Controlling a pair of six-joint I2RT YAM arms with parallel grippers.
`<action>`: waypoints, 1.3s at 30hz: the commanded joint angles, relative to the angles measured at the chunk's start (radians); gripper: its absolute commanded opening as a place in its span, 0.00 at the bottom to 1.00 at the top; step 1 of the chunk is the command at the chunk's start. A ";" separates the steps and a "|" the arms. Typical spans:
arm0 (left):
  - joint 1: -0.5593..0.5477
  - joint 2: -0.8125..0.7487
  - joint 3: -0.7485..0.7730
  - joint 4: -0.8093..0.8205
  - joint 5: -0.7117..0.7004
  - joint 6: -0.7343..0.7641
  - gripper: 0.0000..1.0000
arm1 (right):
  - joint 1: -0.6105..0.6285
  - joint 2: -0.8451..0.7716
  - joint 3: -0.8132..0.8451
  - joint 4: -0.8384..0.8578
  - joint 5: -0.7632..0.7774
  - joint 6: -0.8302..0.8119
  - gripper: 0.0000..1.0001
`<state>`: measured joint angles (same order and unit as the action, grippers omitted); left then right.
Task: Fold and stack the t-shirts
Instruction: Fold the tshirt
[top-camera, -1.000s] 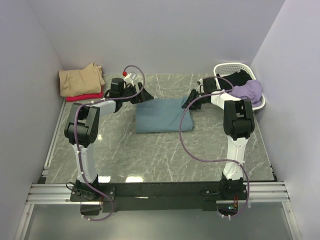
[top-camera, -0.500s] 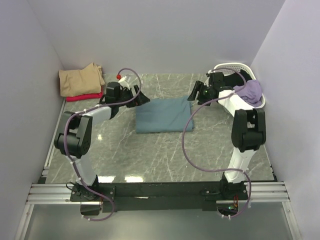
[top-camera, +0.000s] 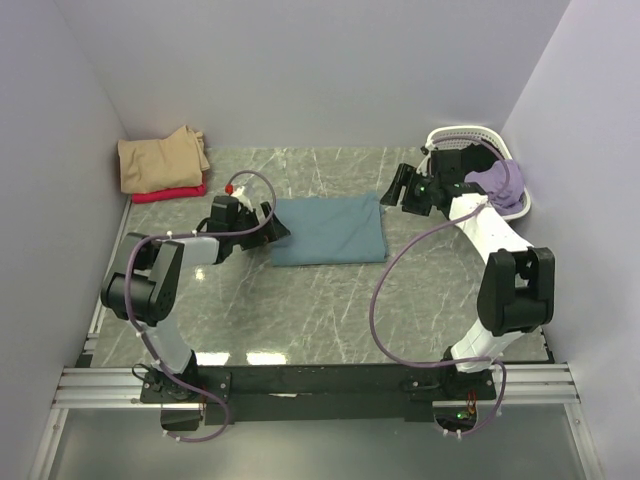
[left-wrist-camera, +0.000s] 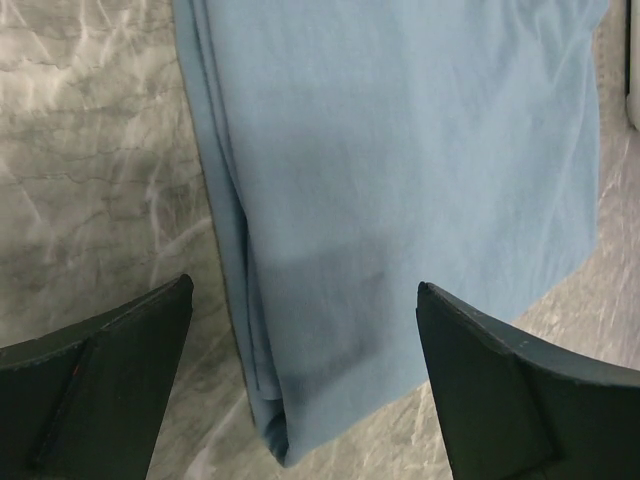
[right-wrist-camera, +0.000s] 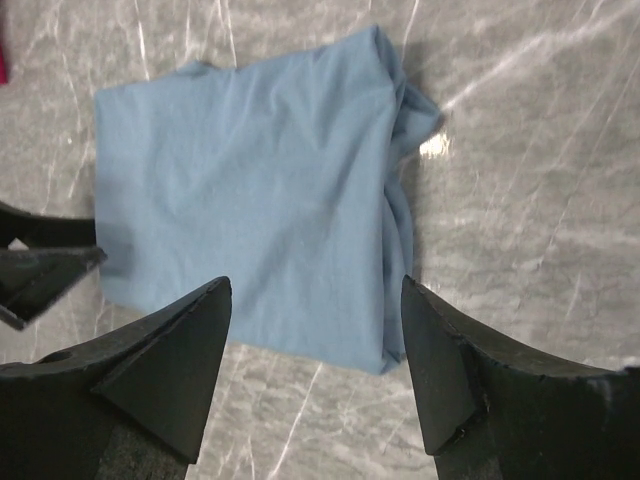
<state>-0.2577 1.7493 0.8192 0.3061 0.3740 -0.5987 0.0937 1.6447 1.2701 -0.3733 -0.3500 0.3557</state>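
On the marbled desk (top-camera: 300, 310) the folded teal t-shirt (top-camera: 328, 230) lies flat at centre with nothing gripping it. The fold looks finished and ready to stack on the tan and red t-shirts (top-camera: 160, 165) in the far-left corner. The right claw (right-wrist-camera: 315, 285), at the shirt's right edge a second ago, now hangs wide and empty by its far-right corner. The left claw (left-wrist-camera: 302, 290) has sunk to the left edge, wide and empty.

Five soft cloth shirts show: one teal-blue shirt (top-camera: 330, 228) at centre, one tan shirt (top-camera: 158, 160) atop one red shirt (top-camera: 172, 192) upper left, one lilac shirt (top-camera: 501, 182) and one black shirt in the one white lattice plastic basket (top-camera: 468, 133).
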 joint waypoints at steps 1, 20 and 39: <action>-0.003 0.018 0.006 0.042 -0.006 -0.003 0.99 | -0.003 -0.060 -0.025 0.004 -0.029 -0.015 0.75; -0.017 0.173 0.069 0.119 0.183 -0.065 0.92 | 0.028 -0.080 -0.008 -0.056 0.006 -0.031 0.76; -0.061 0.329 0.121 0.257 0.279 -0.138 0.38 | 0.029 -0.069 -0.015 -0.068 0.020 -0.046 0.77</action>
<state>-0.2943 2.0239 0.9306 0.5774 0.6125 -0.7223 0.1154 1.6047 1.2377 -0.4408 -0.3470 0.3313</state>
